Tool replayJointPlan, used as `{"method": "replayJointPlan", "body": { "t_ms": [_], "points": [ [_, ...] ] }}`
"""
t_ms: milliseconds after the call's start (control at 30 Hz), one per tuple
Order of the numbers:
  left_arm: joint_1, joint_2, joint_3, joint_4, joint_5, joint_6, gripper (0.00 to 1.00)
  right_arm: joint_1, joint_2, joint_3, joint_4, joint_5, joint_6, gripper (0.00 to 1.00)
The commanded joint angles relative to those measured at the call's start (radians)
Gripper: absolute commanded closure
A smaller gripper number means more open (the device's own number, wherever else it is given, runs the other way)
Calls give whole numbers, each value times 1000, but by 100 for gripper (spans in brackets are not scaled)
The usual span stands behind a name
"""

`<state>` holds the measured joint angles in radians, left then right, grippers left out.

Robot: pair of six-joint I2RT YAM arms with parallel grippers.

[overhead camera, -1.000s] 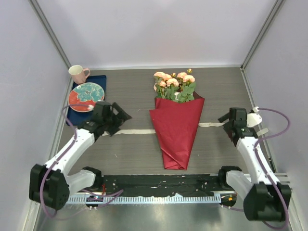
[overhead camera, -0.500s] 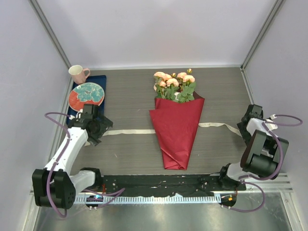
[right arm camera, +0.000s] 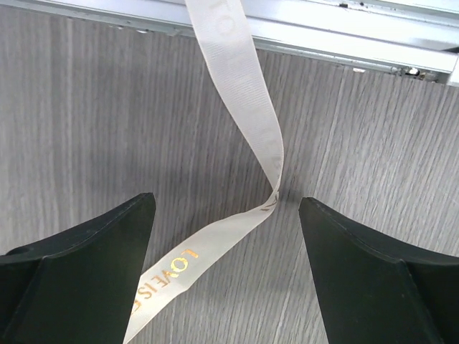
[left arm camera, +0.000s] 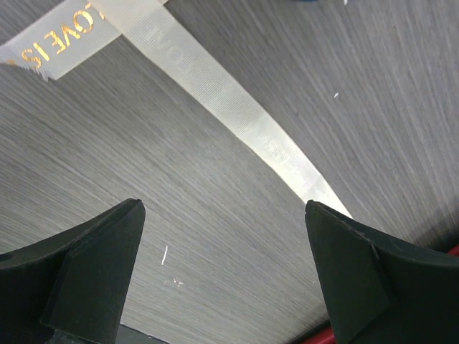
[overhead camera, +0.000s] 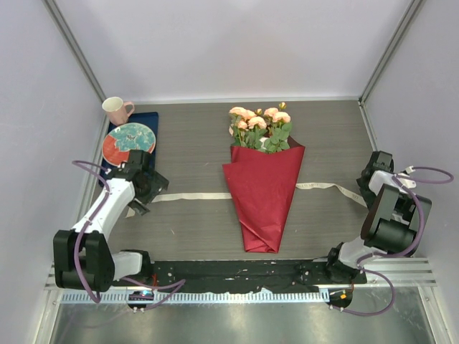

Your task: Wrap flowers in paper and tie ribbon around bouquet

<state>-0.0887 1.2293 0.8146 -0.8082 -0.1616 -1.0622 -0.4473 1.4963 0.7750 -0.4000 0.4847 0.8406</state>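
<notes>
The bouquet lies in the middle of the table, with the pink-peach flowers point(overhead camera: 259, 127) at the far end. The red paper point(overhead camera: 262, 193) is wrapped in a cone round their stems. The cream ribbon point(overhead camera: 193, 196) runs flat under the cone and out to both sides. My left gripper point(overhead camera: 145, 192) is open just above the table by the ribbon's left end. In the left wrist view the ribbon point(left arm camera: 237, 115) lies beyond my left gripper point(left arm camera: 222, 208), which holds nothing. My right gripper point(overhead camera: 371, 183) is open over the ribbon's right end. The gold-lettered ribbon point(right arm camera: 251, 107) curls between my right gripper's point(right arm camera: 226, 201) fingers, not pinched.
At the back left a dark blue tray point(overhead camera: 150, 118) carries a patterned plate point(overhead camera: 130, 140), with a pink mug point(overhead camera: 116, 110) behind it. A metal rail point(right arm camera: 323, 36) edges the table on the right. Walls close in the left, right and back.
The left arm has drawn back to the left and its jaws have widened. The right arm has swung out to the right edge, and more of the ribbon now shows to the left of its gripper.
</notes>
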Motion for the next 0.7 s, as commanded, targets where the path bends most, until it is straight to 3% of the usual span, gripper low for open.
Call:
{"method": "replayJointPlan", "body": {
  "t_ms": [0,100,333,467,567,667],
  "points": [
    [6,27,70,-13,-81,-2,0,-11,24,6,9,60,45,13],
    [6,64,89,-14,-128,-28,4,-11,15,-16,21,58,49,24],
    [3,242,120,29,-111,-88,13,-11,-7,-39,64,35,23,77],
    [0,303,106,64,-133,-146,15,-7,-39,-46,78,-4,6,100],
    [0,343,103,79,-145,-171,16,51,-108,-45,73,0,2,100],
    [-5,364,90,99,-127,-186,28,160,-203,-28,44,72,-1,100]
  ]
}}
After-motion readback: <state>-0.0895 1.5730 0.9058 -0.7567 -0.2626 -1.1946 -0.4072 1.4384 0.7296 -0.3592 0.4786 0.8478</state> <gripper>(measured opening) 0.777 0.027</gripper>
